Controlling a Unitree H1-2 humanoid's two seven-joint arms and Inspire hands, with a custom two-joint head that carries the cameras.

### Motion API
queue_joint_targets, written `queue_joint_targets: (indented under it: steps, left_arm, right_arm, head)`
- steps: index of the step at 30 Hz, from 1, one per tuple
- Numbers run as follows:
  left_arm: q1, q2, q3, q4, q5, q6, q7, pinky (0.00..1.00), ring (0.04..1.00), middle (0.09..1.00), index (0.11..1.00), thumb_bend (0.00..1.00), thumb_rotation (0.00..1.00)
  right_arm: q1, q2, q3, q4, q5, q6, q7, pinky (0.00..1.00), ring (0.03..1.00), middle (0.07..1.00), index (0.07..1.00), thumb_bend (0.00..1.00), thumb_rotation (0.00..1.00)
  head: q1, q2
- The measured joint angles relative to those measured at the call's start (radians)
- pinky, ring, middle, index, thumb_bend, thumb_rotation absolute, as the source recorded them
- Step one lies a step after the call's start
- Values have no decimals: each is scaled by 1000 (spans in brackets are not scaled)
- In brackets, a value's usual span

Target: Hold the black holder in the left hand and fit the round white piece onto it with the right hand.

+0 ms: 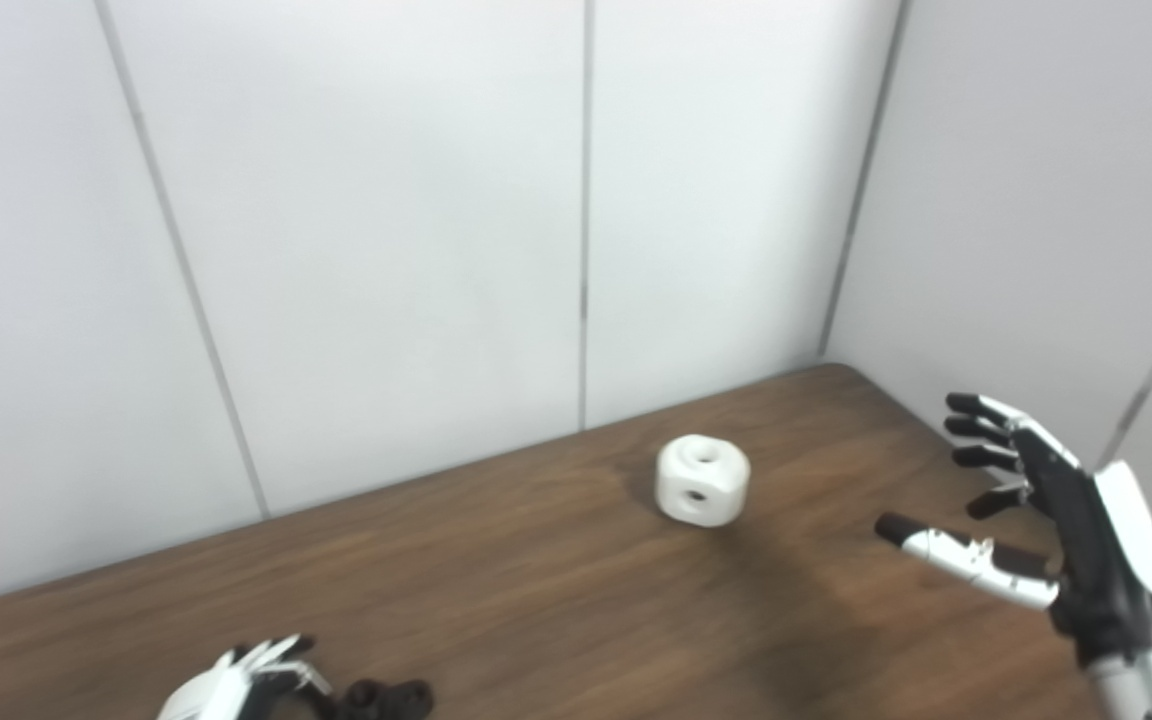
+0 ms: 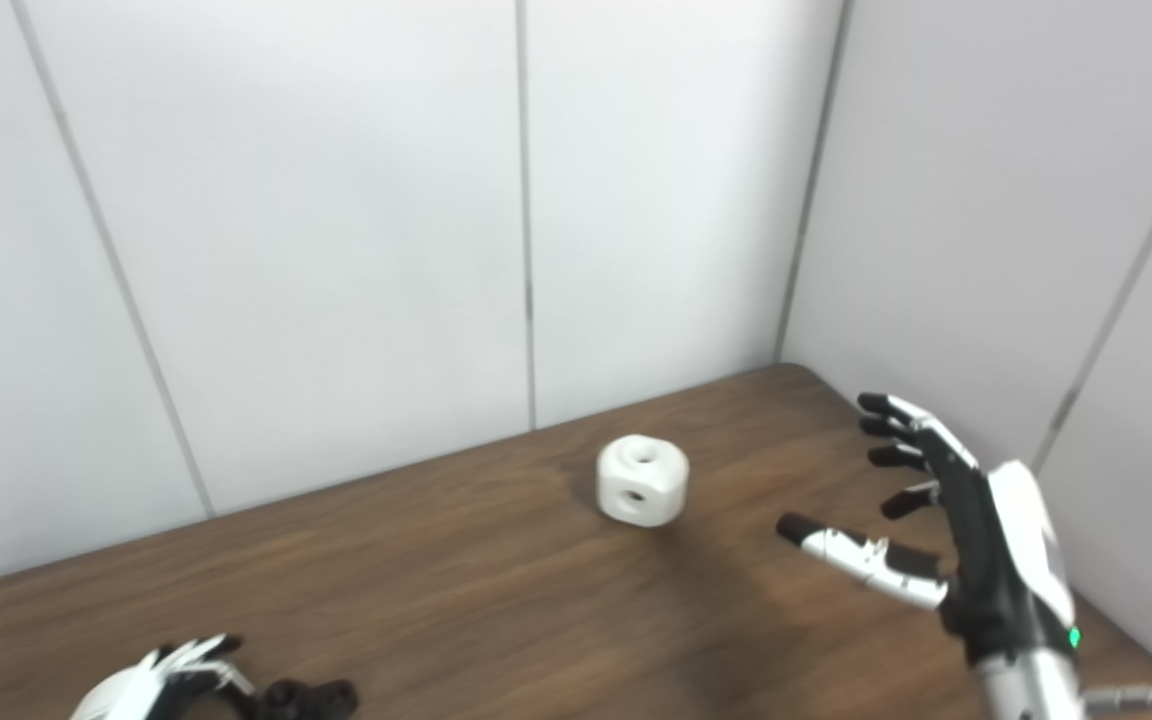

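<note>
Nearest the camera, at the bottom edge, the left robot hand lies low on the brown wooden table, mostly cut off; whether it grips is unclear. Touching its fingers is the black holder, a small dark knobby shape. Farther back sits the round white piece, a rounded cube with a dark hole on top and another in front. Well right of it, the right robot hand hovers empty, fingers spread.

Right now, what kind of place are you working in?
Probably a bare test booth: a dark wooden table set in a corner of plain white panel walls, holding only a white rounded block and a small black holder.
</note>
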Motion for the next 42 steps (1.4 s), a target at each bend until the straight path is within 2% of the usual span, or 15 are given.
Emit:
queue_joint_targets:
  steps: [2,5,7,9,12,16,23,26,29,32,37,42]
  left_arm:
    - [-1,0,10,0,-13,-16,-12,1000,938,887,483,516,39]
    - [-1,1,20,0,-18,-28,-29,1000,922,878,484,516,39]
    - [-1,1,24,0,-18,-31,-36,1000,915,873,484,516,39]
    - [-1,1,27,-2,-18,-33,-40,1000,913,872,484,516,38]
    - [0,3,31,-6,-20,-36,-50,1000,920,875,484,516,39]
    - [0,5,39,-12,-20,-39,-64,1000,917,876,484,516,39]
    - [5,8,46,-19,-15,-47,-71,1000,913,875,483,516,39]
    - [13,8,52,-27,-16,-52,-73,1000,915,877,483,516,39]
    - [21,8,59,-32,-19,-56,-74,1000,915,881,483,515,38]
    - [22,8,62,-33,-20,-61,-76,1000,910,877,483,515,38]
    - [27,8,69,-37,-30,-63,-81,1000,909,878,483,515,38]
    - [40,13,71,-55,-34,-66,-86,1000,902,875,483,515,37]
  right_arm:
    - [-38,5,-43,-17,-62,1,117,450,711,814,828,1000,677]
    - [-124,9,-115,-19,-159,1,313,531,831,906,890,1000,615]
    - [-203,27,-146,-15,-236,2,426,563,859,932,906,1000,614]
    - [-250,27,-137,0,-313,2,506,591,863,929,900,1000,626]
    - [-260,-6,-79,57,-398,1,578,615,888,946,901,1000,643]
    - [-276,-5,-14,152,-454,2,591,700,953,995,916,1000,647]
    - [-293,-12,102,341,-444,2,509,692,970,1000,937,1000,617]
    - [-311,-42,149,426,-420,1,470,707,997,1000,992,1000,633]
    - [-331,-82,184,496,-394,1,429,682,1000,1000,1000,1000,635]
    - [-357,-103,213,555,-387,2,408,700,1000,1000,1000,1000,617]
    - [-389,-101,257,632,-397,2,381,806,1000,1000,1000,1000,585]
    - [-412,-96,267,691,-408,2,339,929,1000,1000,1000,1000,569]
  head:
    - [-11,6]
    - [-20,17]
    - [-17,23]
    - [-14,26]
    - [-6,28]
    - [-2,22]
    - [1,12]
    - [3,17]
    - [0,14]
    - [-11,11]
    - [-23,3]
    - [-37,-6]
